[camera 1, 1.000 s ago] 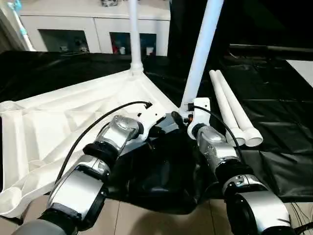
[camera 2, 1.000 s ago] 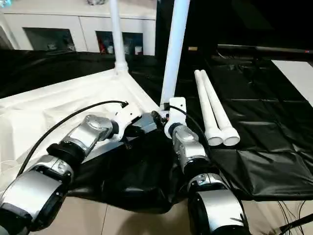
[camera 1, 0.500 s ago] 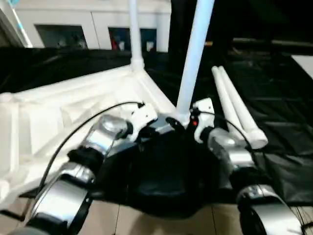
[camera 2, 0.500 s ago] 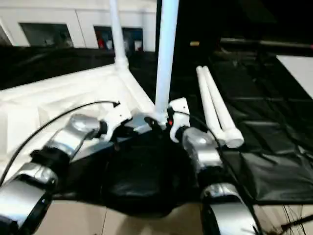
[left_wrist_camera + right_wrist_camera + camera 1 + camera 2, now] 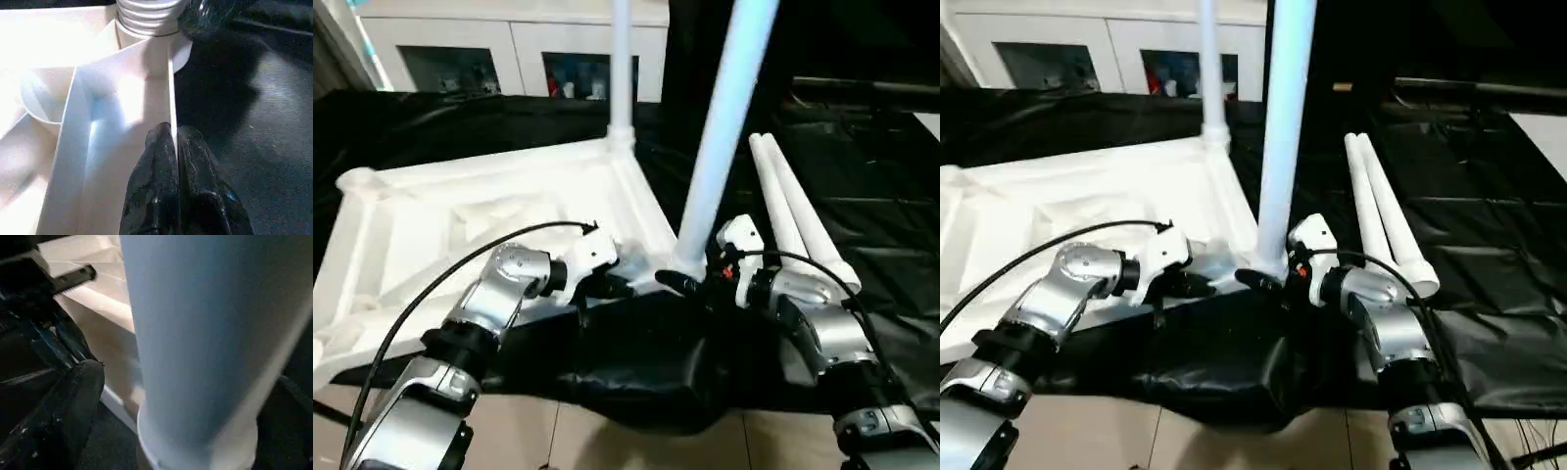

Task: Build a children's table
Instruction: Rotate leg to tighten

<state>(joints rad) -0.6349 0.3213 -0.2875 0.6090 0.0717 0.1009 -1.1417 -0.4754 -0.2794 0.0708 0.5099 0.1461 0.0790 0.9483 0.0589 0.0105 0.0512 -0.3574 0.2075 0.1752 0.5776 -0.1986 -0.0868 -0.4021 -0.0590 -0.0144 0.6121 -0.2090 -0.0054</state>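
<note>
The white tabletop [image 5: 460,220] lies upside down on a black sheet, ribs facing up. One white leg [image 5: 621,69] stands in its far corner socket. A second leg [image 5: 724,137] stands in the near right corner. Two loose legs [image 5: 793,211] lie side by side on the sheet to the right. My right gripper [image 5: 695,281] is open around the base of the near leg, one finger [image 5: 73,406] beside it. My left gripper [image 5: 612,286] is shut, its fingertips [image 5: 161,156] at the tabletop's thin near rim [image 5: 170,93], close to that corner.
A white cabinet [image 5: 509,54] with glass doors stands along the back wall. The black sheet [image 5: 871,196] covers the table to the right and bunches up under my arms. Bare pale floor [image 5: 558,431] shows at the front. A dark bar [image 5: 862,88] lies at the back right.
The whole view has shifted, so the camera moved. My right gripper's jaws have spread a little wider around the near leg's base. The left gripper stays shut at the rim.
</note>
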